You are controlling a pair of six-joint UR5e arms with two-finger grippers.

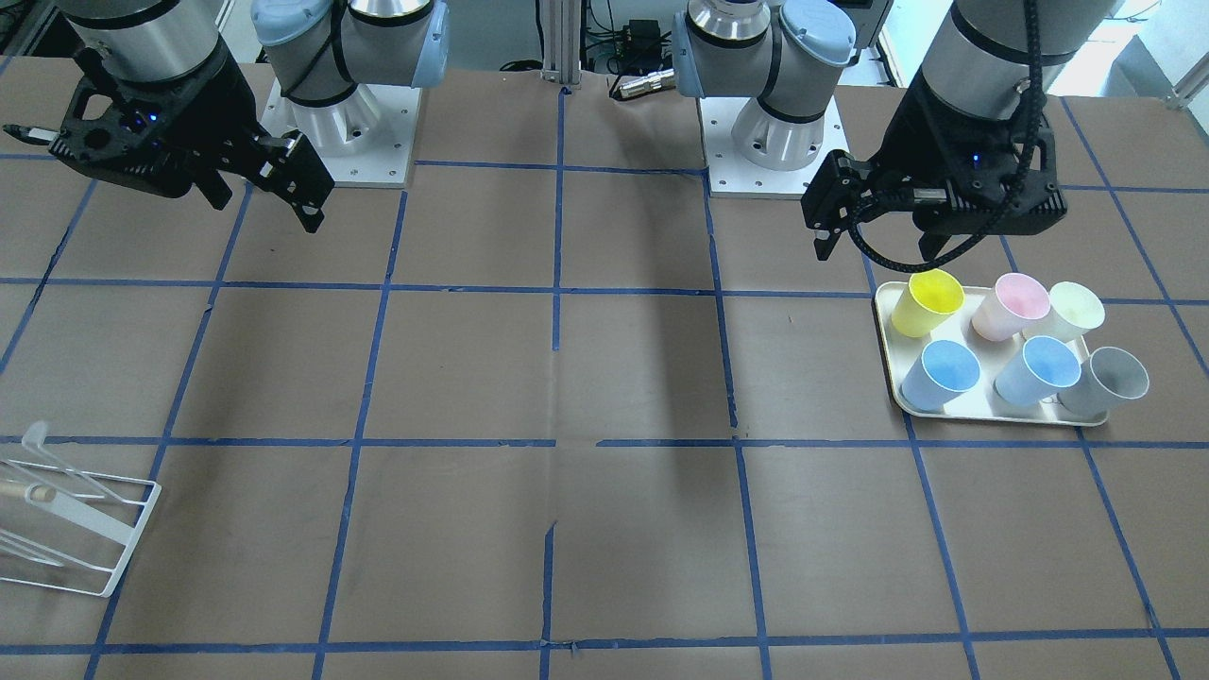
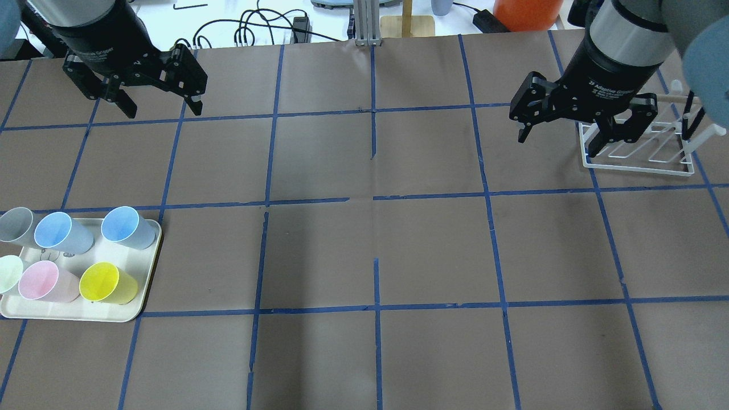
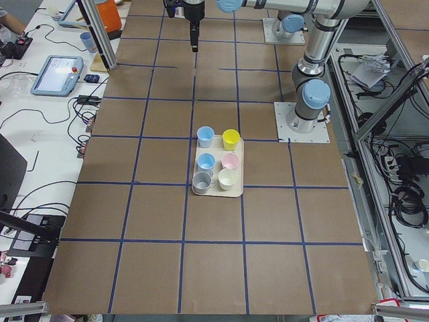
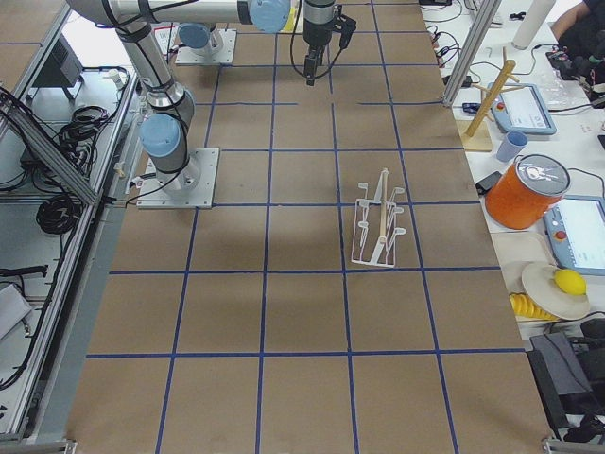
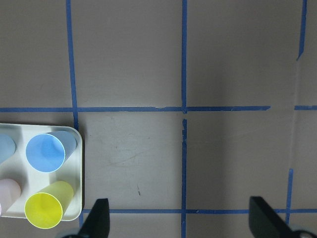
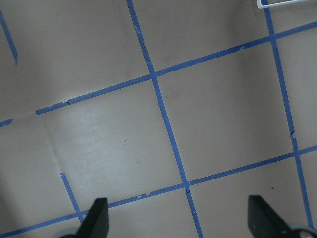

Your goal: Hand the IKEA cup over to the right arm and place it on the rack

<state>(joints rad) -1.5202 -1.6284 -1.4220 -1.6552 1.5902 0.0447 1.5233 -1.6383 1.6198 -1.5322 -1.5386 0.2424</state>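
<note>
The bright yellow IKEA cup stands upright in a corner of a cream tray; it also shows in the overhead view and at the lower left of the left wrist view. My left gripper, the one with the black ribbed cable, is open and empty, high above the table beside the tray. My right gripper is open and empty, high over the table's other end. The white wire rack stands there with a wooden stick in it; in the overhead view it lies just behind the right gripper.
The tray also holds two blue cups, a pink cup, a pale yellow-green cup and a grey cup. The brown table has blue tape grid lines. Both arm bases stand at the robot's edge.
</note>
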